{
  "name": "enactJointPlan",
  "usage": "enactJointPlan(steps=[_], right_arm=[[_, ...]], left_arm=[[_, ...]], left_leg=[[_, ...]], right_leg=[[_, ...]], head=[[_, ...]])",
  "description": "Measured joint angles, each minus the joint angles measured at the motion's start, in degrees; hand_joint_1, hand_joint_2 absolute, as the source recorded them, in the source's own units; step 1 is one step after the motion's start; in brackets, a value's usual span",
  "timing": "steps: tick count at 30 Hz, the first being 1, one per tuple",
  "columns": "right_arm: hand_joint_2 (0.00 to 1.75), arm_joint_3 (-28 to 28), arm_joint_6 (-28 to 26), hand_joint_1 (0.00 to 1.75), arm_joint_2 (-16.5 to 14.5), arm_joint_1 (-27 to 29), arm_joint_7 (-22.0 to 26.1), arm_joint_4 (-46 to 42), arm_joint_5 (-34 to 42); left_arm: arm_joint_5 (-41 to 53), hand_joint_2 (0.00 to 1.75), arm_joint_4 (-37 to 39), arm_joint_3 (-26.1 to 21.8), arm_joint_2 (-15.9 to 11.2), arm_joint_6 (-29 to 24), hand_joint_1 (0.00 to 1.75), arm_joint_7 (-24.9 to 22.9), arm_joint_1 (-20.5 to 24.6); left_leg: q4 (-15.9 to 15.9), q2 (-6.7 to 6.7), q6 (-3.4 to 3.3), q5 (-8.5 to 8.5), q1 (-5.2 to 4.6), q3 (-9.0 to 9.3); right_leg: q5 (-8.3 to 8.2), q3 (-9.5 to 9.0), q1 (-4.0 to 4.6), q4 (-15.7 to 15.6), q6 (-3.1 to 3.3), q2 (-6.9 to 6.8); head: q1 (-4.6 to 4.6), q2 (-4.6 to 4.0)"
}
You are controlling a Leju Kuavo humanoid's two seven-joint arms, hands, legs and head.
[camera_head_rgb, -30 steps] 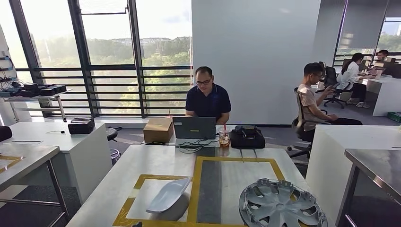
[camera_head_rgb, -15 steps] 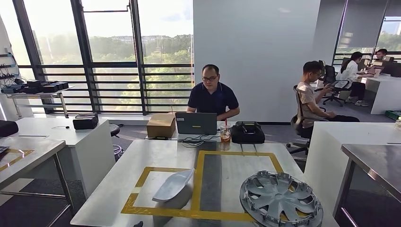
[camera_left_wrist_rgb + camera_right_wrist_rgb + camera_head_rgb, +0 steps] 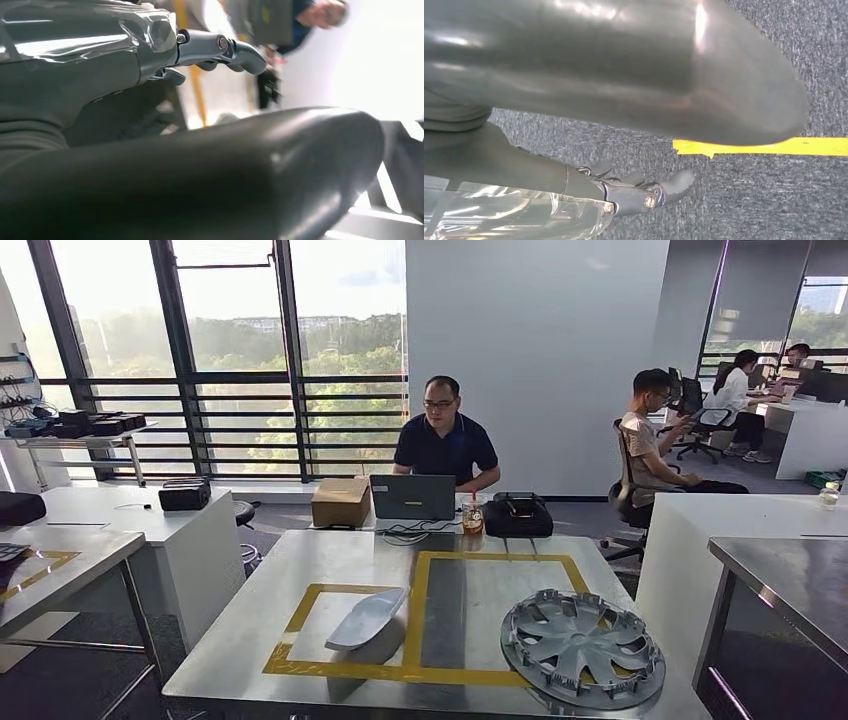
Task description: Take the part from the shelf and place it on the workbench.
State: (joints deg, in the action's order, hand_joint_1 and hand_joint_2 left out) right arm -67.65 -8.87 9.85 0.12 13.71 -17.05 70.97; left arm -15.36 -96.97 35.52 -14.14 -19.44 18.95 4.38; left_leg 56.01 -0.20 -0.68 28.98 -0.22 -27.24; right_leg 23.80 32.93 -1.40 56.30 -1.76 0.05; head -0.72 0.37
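Note:
A pale grey curved shell part (image 3: 367, 618) lies on the steel workbench (image 3: 300, 560), inside the smaller yellow-taped square. A silver wheel cover (image 3: 582, 645) lies flat at the near right corner of the larger taped rectangle. In the left wrist view my left hand (image 3: 200, 50) holds nothing, its fingers (image 3: 245, 50) stretched out with a slight curl, and the bench is blurred beyond them. My right hand (image 3: 634, 192) hangs over grey carpet, fingers (image 3: 676, 182) extended and apart, holding nothing.
A person (image 3: 445, 445) sits behind a laptop (image 3: 413, 497) at the bench's far end, beside a cardboard box (image 3: 341, 503), a drink cup (image 3: 467, 517) and a black bag (image 3: 518, 515). Steel tables stand at left (image 3: 60, 560) and right (image 3: 790, 585). Yellow tape (image 3: 764, 146) marks the floor.
The whole head view has shifted: the workbench now sits higher and smaller in the picture and its near edge shows. The shell part and wheel cover have not moved on the bench.

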Motion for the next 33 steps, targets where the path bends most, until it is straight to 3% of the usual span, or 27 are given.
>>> enactJointPlan(steps=[2, 3, 5, 7, 8, 9, 11, 13, 15, 17, 18, 20, 22, 23, 24, 25, 27, 29, 30, 33], right_arm=[[0.0, -0.1, -0.2, 0.0, -0.1, 0.3, 0.0, 0.0, 0.3], [0.0, -0.3, -0.3, 0.0, -0.1, 0.4, 0.0, -0.1, 0.5], [0.0, -0.5, -0.5, 0.0, -0.1, 0.5, -0.1, -0.2, 0.8], [0.0, -0.8, -0.8, 0.0, -0.1, 0.5, -0.2, -0.4, 1.2], [0.0, -0.9, -1.0, 0.0, 0.0, 0.6, -0.2, -0.4, 1.3], [0.0, -1.0, -1.1, 0.0, 0.0, 0.6, -0.2, -0.5, 1.5], [0.0, -1.2, -1.2, 0.0, 0.1, 0.6, -0.2, -0.7, 1.7], [0.0, -1.4, -1.3, 0.0, 0.2, 0.6, -0.2, -0.9, 1.9], [0.0, -1.5, -1.5, 0.0, 0.3, 0.6, -0.3, -1.1, 2.1], [0.0, -1.7, -1.8, 0.0, 0.4, 0.7, -0.4, -1.3, 2.4], [0.0, -1.8, -1.9, 0.0, 0.4, 0.7, -0.4, -1.4, 2.7], [0.0, -2.0, -2.3, 0.0, 0.4, 0.7, -0.6, -1.8, 3.3], [0.0, -2.2, -2.7, 0.0, 0.6, 0.9, -0.7, -2.3, 4.0], [0.0, -2.3, -2.9, 0.0, 0.7, 1.0, -0.8, -2.6, 4.4], [0.0, -2.4, -3.2, 0.0, 0.8, 1.1, -0.8, -3.0, 4.7], [0.0, -2.5, -3.5, 0.0, 0.9, 1.2, -0.8, -3.4, 5.1], [0.0, -2.7, -4.2, 0.0, 1.1, 1.4, -0.9, -4.3, 5.7], [0.0, -3.0, -4.7, 0.0, 1.3, 1.5, -1.0, -5.1, 6.2], [0.0, -3.2, -4.9, 0.0, 1.4, 1.5, -1.0, -5.4, 6.4], [0.0, -3.7, -5.3, 0.0, 1.8, 1.6, -1.0, -6.3, 6.8]], left_arm=[[1.8, 0.0, 3.5, -0.9, 0.2, -1.4, 0.0, -2.1, -1.4], [2.3, 0.0, 5.4, -1.4, 0.4, -1.7, 0.0, -2.9, -2.0], [2.9, 0.0, 9.5, -2.5, 0.9, -2.2, 0.0, -4.1, -3.1], [2.9, 0.0, 13.9, -3.4, 1.3, -2.9, 0.0, -5.3, -4.1], [2.6, 0.0, 16.3, -3.9, 1.6, -3.3, 0.0, -5.8, -4.4], [2.2, 0.0, 18.7, -4.3, 2.0, -3.6, 0.0, -6.1, -4.7], [1.2, 0.0, 23.2, -5.2, 2.6, -3.8, 0.0, -6.0, -5.2], [0.7, 0.0, 26.5, -6.0, 3.0, -3.8, 0.0, -5.6, -5.4], [0.8, 0.0, 29.0, -6.4, 3.4, -4.3, 0.0, -5.9, -5.4], [0.9, 0.0, 31.9, -6.7, 3.8, -5.1, 0.0, -6.7, -5.4], [0.7, 0.0, 33.7, -6.8, 4.0, -5.5, 0.0, -7.0, -5.4], [-0.1, 0.0, 37.6, -7.1, 4.4, -5.8, 0.0, -7.1, -5.3], [-1.5, 0.0, 42.0, -7.2, 4.7, -5.4, 0.0, -7.0, -4.9], [-2.3, 0.0, 44.4, -7.2, 4.9, -5.0, 0.0, -6.9, -4.7], [-3.2, 0.0, 46.8, -7.2, 5.1, -4.5, 0.0, -6.8, -4.5], [-4.0, 0.0, 48.9, -7.2, 5.2, -4.1, 0.0, -6.7, -4.4], [-5.5, 0.0, 52.8, -7.2, 5.5, -3.4, 0.0, -6.4, -3.9], [-6.6, 0.0, 56.0, -7.2, 5.7, -3.0, 0.0, -6.3, -3.3], [-7.1, 0.0, 57.5, -7.2, 5.8, -2.9, 0.0, -6.3, -3.1], [-8.0, 0.0, 60.9, -7.2, 6.1, -2.8, 0.0, -6.4, -2.7]], left_leg=[[-0.5, 0.18, -0.93, -0.93, -0.13, -0.48], [-0.9, 0.31, -1.53, -1.53, -0.03, -0.8], [-1.3, 0.51, -2.39, -2.78, 0.05, -1.79], [-1.2, 0.58, -2.68, -3.74, -0.23, -3.15], [-1.2, 0.62, -2.72, -4.15, -0.38, -3.75], [-1.1, 0.66, -2.71, -4.53, -0.49, -4.33], [-0.6, 0.68, -2.54, -5.07, -0.6, -5.39], [0.1, 0.68, -2.12, -5.47, -0.73, -6.34], [0.5, 0.64, -1.53, -5.99, -0.74, -6.84], [0.7, 0.48, -0.81, -6.27, -0.6, -7.08], [1.4, 0.37, -0.39, -5.48, -0.48, -7.4], [5.7, 0.19, 0.43, -1.28, 0.0, -8.91], [13.1, 0.17, 1.13, 3.55, 0.5, -10.98], [15.9, 0.17, 1.37, 4.61, 0.73, -11.44], [16.9, 0.18, 1.52, 4.39, 0.91, -11.02], [15.7, 0.18, 1.58, 3.19, 1.08, -9.54], [7.9, 0.17, 1.48, 0.74, 1.28, -4.0], [1.4, 0.06, 1.07, 0.39, 1.03, 0.06], [0.2, 0.0, 0.79, 0.74, 0.79, 0.53], [-0.3, 0.12, -0.61, -0.47, 0.56, -0.33]], right_leg=[[-0.21, 0.28, -0.09, 0.0, -0.63, 0.04], [0.6, 0.82, -0.07, 0.8, -0.6, 0.05], [4.55, 3.12, -0.03, 6.1, 0.02, 0.02], [8.53, 5.57, 0.0, 13.8, 0.29, 0.01], [9.15, 5.87, 0.0, 16.0, 0.06, 0.01], [8.78, 5.18, 0.01, 16.2, -0.34, 0.01], [6.28, 0.5, 0.05, 10.0, -1.06, 0.0], [5.21, -4.53, 0.33, 2.0, -0.68, 0.01], [5.41, -5.85, 0.71, -0.7, 0.15, 0.04], [4.73, -5.18, 0.6, -0.8, 0.89, 0.01], [4.32, -4.91, 0.44, -0.9, 1.38, -0.03], [3.39, -4.21, 0.16, -1.0, 2.16, -0.11], [2.53, -3.13, 0.21, -0.9, 2.35, -0.12], [2.1, -2.51, 0.21, -0.8, 2.27, -0.12], [1.73, -1.88, 0.21, -0.7, 2.13, -0.11], [1.4, -1.29, 0.18, -0.5, 2.0, -0.09], [0.84, -0.39, 0.15, -0.1, 1.55, -0.06], [0.19, 0.1, 0.25, 0.0, 0.86, -0.08], [-0.19, 0.24, 0.24, 0.0, 0.43, -0.1], [-0.58, 0.81, 0.07, 0.2, -0.61, -0.11]], head=[[-0.07, 0.0], [-0.01, 0.0], [0.16, -0.01], [0.34, 0.0], [0.37, 0.0], [0.4, 0.0], [0.43, 0.0], [0.41, 0.01], [0.37, 0.01], [0.4, 0.0], [0.35, -0.01], [0.25, -0.02], [0.13, -0.03], [0.09, -0.03], [0.07, -0.03], [0.03, -0.03], [-0.08, -0.02], [-0.09, -0.02], [-0.12, -0.02], [-0.12, -0.03]])
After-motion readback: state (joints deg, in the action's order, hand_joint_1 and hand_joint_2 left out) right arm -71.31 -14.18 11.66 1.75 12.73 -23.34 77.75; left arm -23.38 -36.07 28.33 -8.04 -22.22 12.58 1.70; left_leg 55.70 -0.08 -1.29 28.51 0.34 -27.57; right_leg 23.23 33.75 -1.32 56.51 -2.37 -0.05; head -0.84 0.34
